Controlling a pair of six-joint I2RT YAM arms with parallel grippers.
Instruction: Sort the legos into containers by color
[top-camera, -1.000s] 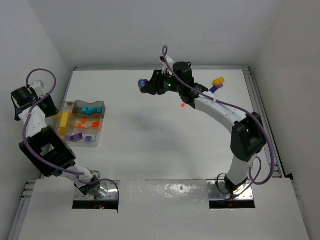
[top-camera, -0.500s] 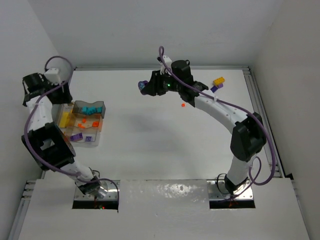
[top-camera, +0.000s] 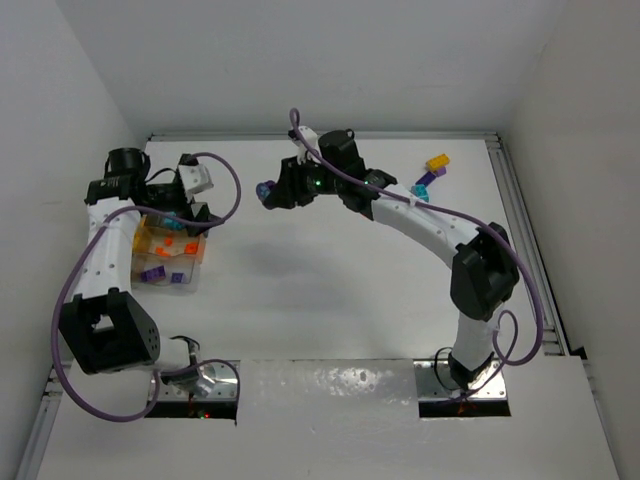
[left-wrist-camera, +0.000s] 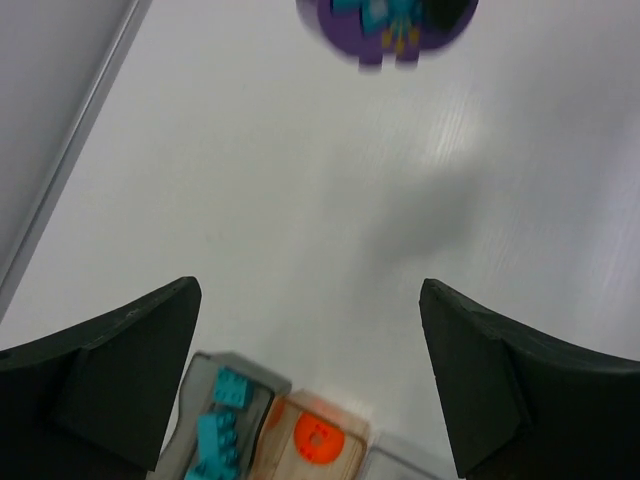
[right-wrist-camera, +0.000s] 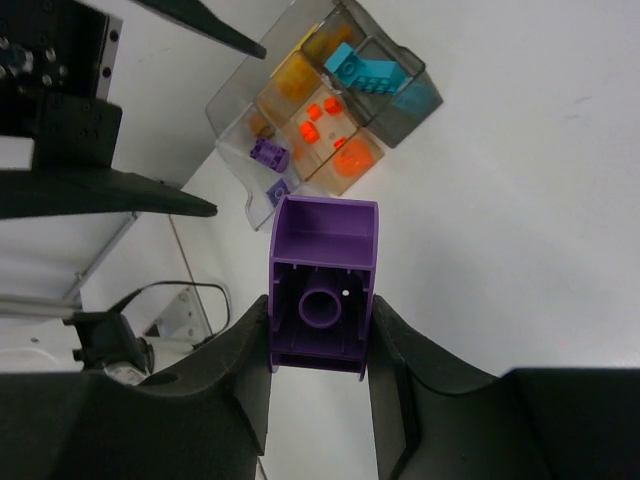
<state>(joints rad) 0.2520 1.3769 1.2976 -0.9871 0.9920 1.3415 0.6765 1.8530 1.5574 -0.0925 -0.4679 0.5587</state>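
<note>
A clear tray (top-camera: 165, 262) sits at the left edge of the white table (top-camera: 330, 290), its compartments already holding sorted legos. In the right wrist view, teal bricks (right-wrist-camera: 365, 70) fill the corner compartment. Yellow bricks (right-wrist-camera: 295, 75) lie in the compartments beside it, and small orange pieces (right-wrist-camera: 320, 115) and an orange round piece (right-wrist-camera: 350, 160) take the middle. Two small purple bricks (right-wrist-camera: 268, 153) rest in the end compartment.

The left gripper (left-wrist-camera: 310, 300) hangs over the tray's teal end, its jaws spread wide with nothing between them. The right gripper (right-wrist-camera: 320, 350), above mid-table and well apart from the tray, is clamped on a large purple brick (right-wrist-camera: 322, 285), hollow underside toward the camera. A few loose bricks (top-camera: 437, 161), yellow, purple and teal, lie near the far right corner.
</note>
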